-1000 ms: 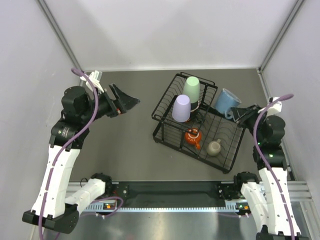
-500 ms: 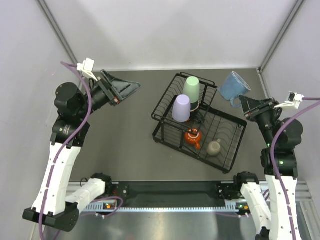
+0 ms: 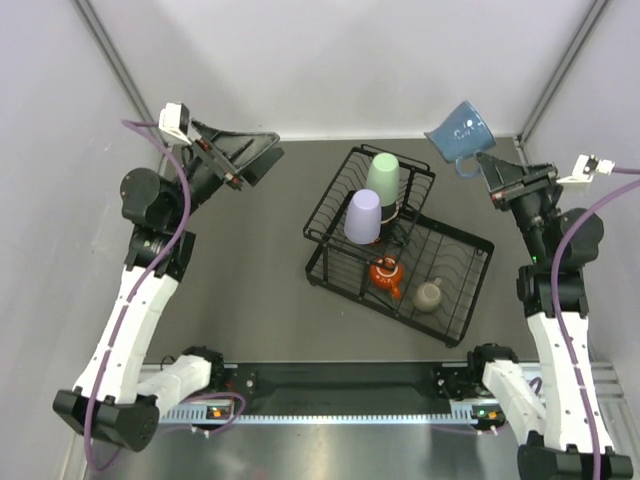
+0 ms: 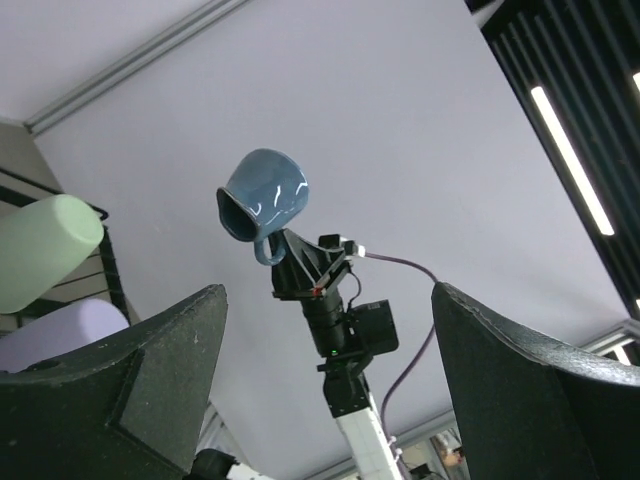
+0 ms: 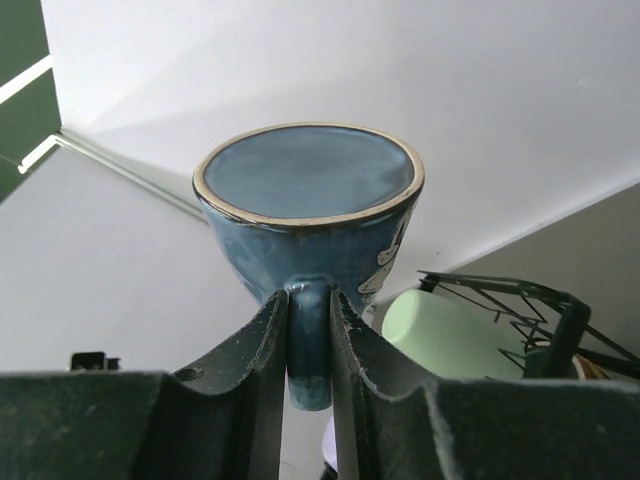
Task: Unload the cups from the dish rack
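Blue mug point(image 3: 458, 131) aloft at two o'clock, handle pinched by my right gripper point(image 3: 483, 163); mint tumbler point(image 3: 382, 178), lavender tumbler point(image 3: 363, 215), orange cup point(image 3: 386, 272) and beige mug point(image 3: 429, 294) sit in the dish rack point(image 3: 462, 303); left gripper point(image 3: 268, 152) spread at ten o'clock.

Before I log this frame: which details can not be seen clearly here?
Right wrist view: right gripper fingers cover the sides of the blue mug handle.
Left wrist view: a left gripper finger hides most of the lavender tumbler.
Top view: orange cup, beige mug too small to tell orientation.
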`<state>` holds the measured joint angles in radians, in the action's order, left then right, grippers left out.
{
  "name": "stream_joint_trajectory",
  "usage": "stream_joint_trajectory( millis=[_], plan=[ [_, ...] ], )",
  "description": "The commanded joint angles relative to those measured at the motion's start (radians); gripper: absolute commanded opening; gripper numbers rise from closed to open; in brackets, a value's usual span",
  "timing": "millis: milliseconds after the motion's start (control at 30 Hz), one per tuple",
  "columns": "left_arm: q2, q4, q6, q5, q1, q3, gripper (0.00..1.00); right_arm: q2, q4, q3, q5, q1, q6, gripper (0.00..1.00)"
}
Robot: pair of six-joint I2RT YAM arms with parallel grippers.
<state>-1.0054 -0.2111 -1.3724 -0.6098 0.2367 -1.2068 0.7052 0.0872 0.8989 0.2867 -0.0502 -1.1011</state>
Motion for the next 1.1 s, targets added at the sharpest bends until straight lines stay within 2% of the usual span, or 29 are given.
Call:
stream_joint_trajectory(
  millis=[0,100,133,200,333,533,733,1067],
  plan=[
    [-0.044,-0.211,-0.096,0.031,0.026,0.026,0.88,0.028,0.276,0.070,0.000,0.018,-0.112,0.00],
    [-0.087,-0.273,-0.122,0.050,0.078,0.027,0.87,0.074,0.327,0.083,-0.044,0.094,-0.126,0.00],
    [-0.099,-0.304,-0.122,0.062,0.088,0.021,0.83,0.098,0.342,0.087,-0.072,0.140,-0.125,0.00],
    [-0.145,-0.330,-0.122,0.064,0.116,-0.003,0.81,0.128,0.394,0.094,-0.096,0.196,-0.117,0.00],
    [-0.211,-0.381,-0.140,0.064,0.147,-0.028,0.80,0.200,0.460,0.110,-0.187,0.344,-0.088,0.00],
    [-0.243,-0.390,-0.123,0.105,0.208,-0.028,0.81,0.293,0.594,0.118,-0.265,0.476,-0.100,0.00],
    [-0.265,-0.429,-0.123,0.136,0.240,-0.020,0.82,0.347,0.638,0.130,-0.282,0.568,-0.091,0.00],
    [-0.294,-0.430,-0.106,0.165,0.269,-0.010,0.82,0.358,0.664,0.130,-0.327,0.627,-0.075,0.00]
  ],
)
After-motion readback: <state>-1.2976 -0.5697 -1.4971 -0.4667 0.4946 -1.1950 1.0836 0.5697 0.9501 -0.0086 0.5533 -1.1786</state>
